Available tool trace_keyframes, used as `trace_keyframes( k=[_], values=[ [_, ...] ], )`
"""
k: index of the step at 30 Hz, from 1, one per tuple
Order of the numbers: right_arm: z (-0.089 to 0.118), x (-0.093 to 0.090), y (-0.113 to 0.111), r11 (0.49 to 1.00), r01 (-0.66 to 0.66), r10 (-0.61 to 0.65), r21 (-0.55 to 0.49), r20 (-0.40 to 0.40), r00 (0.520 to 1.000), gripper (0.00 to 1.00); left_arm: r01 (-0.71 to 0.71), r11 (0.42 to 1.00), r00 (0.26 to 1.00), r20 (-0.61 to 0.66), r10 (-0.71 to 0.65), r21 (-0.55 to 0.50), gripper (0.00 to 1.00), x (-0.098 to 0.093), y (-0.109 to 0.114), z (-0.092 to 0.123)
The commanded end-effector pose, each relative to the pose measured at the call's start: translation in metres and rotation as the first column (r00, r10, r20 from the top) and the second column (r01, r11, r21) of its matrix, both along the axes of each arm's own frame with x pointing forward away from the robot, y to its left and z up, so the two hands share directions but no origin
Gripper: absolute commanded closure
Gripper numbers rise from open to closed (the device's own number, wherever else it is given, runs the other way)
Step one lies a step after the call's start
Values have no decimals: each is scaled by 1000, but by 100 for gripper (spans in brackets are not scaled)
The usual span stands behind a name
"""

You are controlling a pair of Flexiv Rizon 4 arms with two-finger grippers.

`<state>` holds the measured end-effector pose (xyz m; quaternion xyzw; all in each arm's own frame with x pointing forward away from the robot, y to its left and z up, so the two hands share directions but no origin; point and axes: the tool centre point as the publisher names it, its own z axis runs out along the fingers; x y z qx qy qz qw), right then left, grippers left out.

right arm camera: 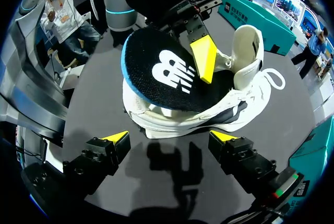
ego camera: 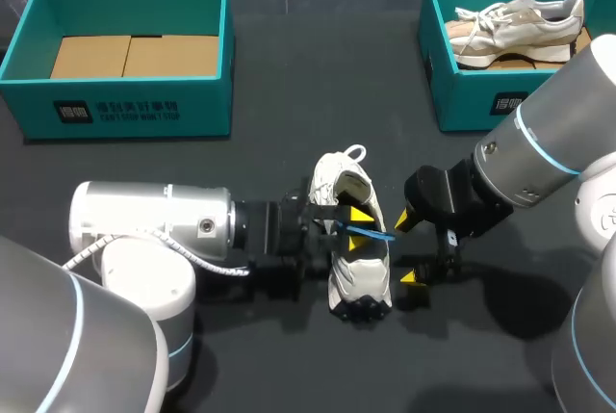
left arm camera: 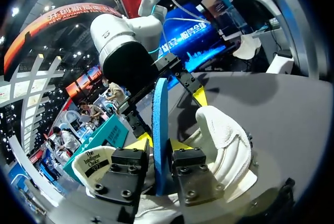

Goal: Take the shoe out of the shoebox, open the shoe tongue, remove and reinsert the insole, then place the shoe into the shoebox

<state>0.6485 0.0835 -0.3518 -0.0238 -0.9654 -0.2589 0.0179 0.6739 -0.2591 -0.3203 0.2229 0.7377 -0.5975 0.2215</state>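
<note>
Left fingers (left arm camera: 125, 174) clamp the insole (left arm camera: 160, 130); right fingers (right arm camera: 116, 139) gape empty beside the shoe (right arm camera: 245, 106).

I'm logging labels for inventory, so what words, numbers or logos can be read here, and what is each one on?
Left box, front wall: white print, too small to read.
Right box, front wall: white print, too small and partly hidden.
Insole: a white brand logo, no other words.
Shoe label: black brand print on white, not read out.
</note>
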Motion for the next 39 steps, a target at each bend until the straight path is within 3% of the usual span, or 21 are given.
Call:
trace_keyframes(
  k=[1, 7, 8, 10, 23, 30, 34, 39],
  values=[
    [0, -1, 0, 1000, 2, -2, -1, 3, 1000, 0, 9, 1000, 1000, 2, -9, 6, 75, -10, 7, 9],
    [0, -1, 0, 1000, 2, -2, -1, 3, 1000, 0, 24, 1000, 1000, 7, -24, 15, 78, -14, 2, 9],
    [0, -1, 0, 1000, 2, -2, -1, 3, 1000, 0, 24, 1000, 1000, 10, -24, 20, 82, -13, 1, 8],
    [0, -1, 0, 1000, 2, -2, -1, 3, 1000, 0, 19, 1000, 1000, 14, -19, 26, 100, -12, 0, 5],
    [0, -1, 0, 1000, 2, -2, -1, 3, 1000, 0, -49, 996, 997, 65, 44, 78, 100, 14, 2, -22],
    [0, -1, 0, 1000, 2, -2, -1, 3, 1000, 0, -25, 998, 1000, 19, 23, 65, 100, 5, 7, -12],
    [0, -1, 0, 1000, 2, -2, -1, 3, 1000, 0, -10, 998, 1000, -1, 10, 57, 81, -4, 10, -3],
    [0, -1, 0, 1000, 2, -2, -1, 3, 1000, 0, 22, 999, 999, -26, -21, 50, 73, -12, 9, 2]
  ],
)
